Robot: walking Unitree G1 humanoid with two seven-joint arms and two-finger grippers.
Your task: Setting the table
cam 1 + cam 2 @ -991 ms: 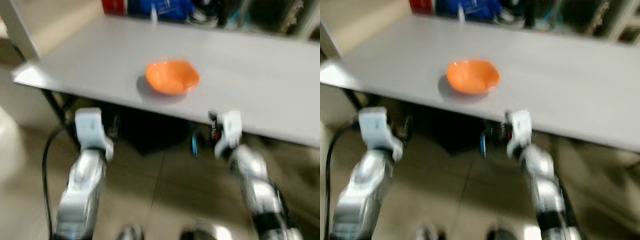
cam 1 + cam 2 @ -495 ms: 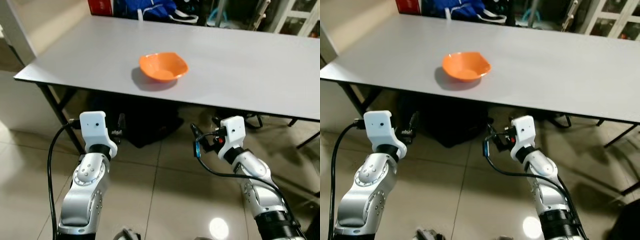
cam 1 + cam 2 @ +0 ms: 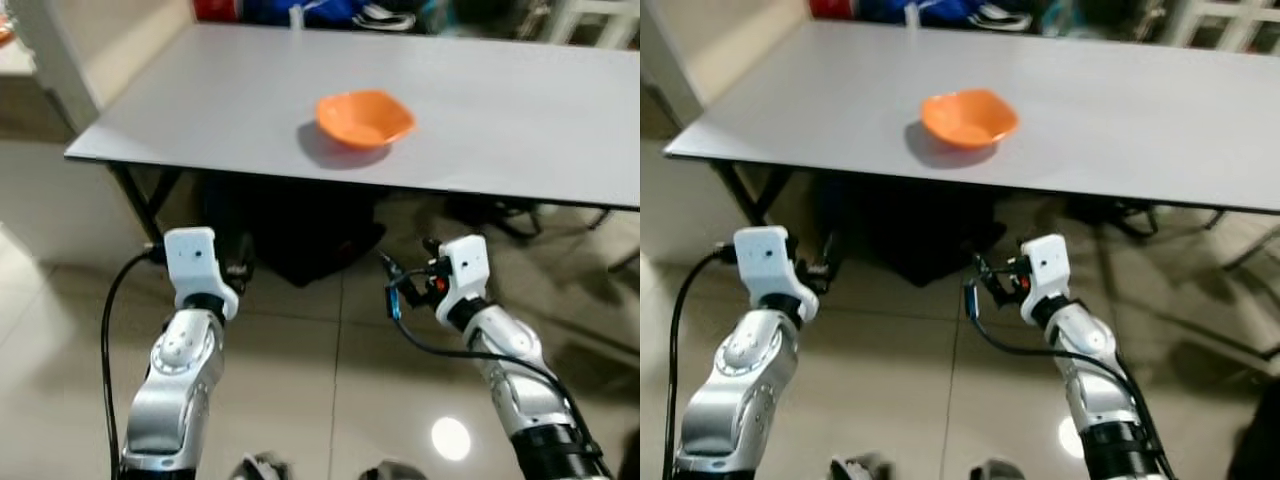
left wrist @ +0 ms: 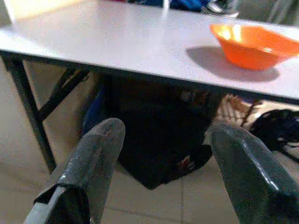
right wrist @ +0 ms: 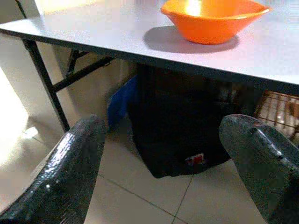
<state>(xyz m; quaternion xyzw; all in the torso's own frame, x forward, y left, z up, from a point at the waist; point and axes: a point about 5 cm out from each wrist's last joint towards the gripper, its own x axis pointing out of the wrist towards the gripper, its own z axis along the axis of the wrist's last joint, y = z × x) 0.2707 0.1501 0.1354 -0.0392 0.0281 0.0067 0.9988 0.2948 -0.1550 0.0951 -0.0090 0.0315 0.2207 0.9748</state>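
Under table [image 3: 200, 110]: dark bag [image 4: 163, 126], perhaps | above: orange bowl [image 3: 365, 118]

left gripper [image 4: 163, 163]: fingers spread, empty, below table edge | orange bowl [image 4: 250, 44] on grey table [image 4: 103, 37] | black bag [image 4: 163, 135] on floor underneath

Table [image 3: 250, 110] top bare around orange bowl [image 3: 365, 117]; black bag [image 4: 159, 135] beneath.
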